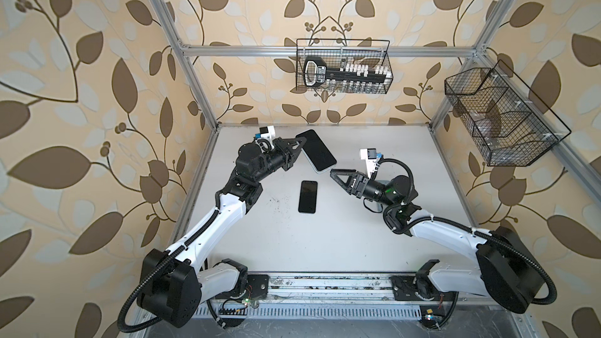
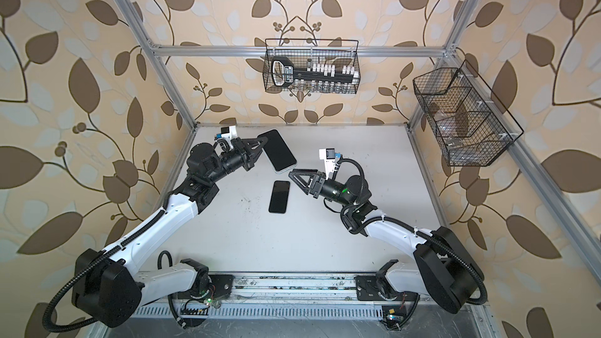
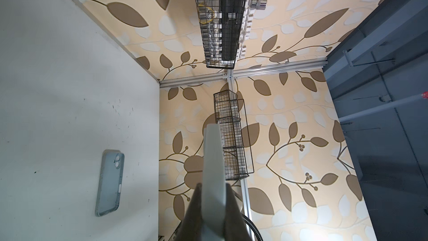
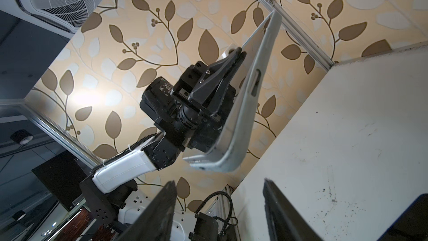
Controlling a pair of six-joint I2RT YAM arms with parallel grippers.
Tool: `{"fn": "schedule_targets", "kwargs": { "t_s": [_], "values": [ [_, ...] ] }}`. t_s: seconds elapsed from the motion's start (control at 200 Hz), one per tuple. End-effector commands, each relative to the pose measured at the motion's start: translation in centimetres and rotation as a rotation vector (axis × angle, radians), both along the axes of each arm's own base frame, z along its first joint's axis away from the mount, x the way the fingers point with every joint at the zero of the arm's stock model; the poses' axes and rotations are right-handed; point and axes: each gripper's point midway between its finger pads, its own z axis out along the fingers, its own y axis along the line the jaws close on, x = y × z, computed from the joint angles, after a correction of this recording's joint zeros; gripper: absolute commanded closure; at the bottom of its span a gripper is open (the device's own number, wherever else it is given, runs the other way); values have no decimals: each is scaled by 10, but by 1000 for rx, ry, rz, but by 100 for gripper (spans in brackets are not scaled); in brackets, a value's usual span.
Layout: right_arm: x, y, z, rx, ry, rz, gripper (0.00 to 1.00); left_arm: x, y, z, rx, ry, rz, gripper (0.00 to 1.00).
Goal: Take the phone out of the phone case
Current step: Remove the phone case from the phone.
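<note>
Phone (image 1: 308, 196) lies flat on the white table (image 1: 357, 238), nearest the front and clear of both arms. It is a slim slab, glossy black on top in both top views. In the left wrist view a different item looks pale, with two round lens shapes at one end.

Just behind it and to the right, the right gripper (image 1: 333, 173) hovers off the table. Its jaws are apart with nothing between them, and its fingers (image 4: 162, 209) frame the gap in the right wrist view. Its tip is close to the low corner of the phone case (image 1: 317, 151); whether they touch I cannot tell.

The phone case hangs tilted in the air, pale-rimmed with a shiny black face. I cannot tell whether a handset fills it. The left gripper (image 1: 302, 146) is clamped on one long edge of it.

Farther back, a wire basket (image 1: 343, 66) on the rear wall holds a black-handled tool (image 1: 313, 71) — its label too small to read. A second wire basket (image 1: 500, 118) hangs on the right wall.
</note>
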Motion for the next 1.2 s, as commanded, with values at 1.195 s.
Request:
{"fn": "schedule_targets", "kwargs": {
  "t_s": [1.195],
  "values": [
    [9, 13, 24, 99, -33, 19, 48, -8, -2, 51, -141, -138, -39, 100]
  ]
}}
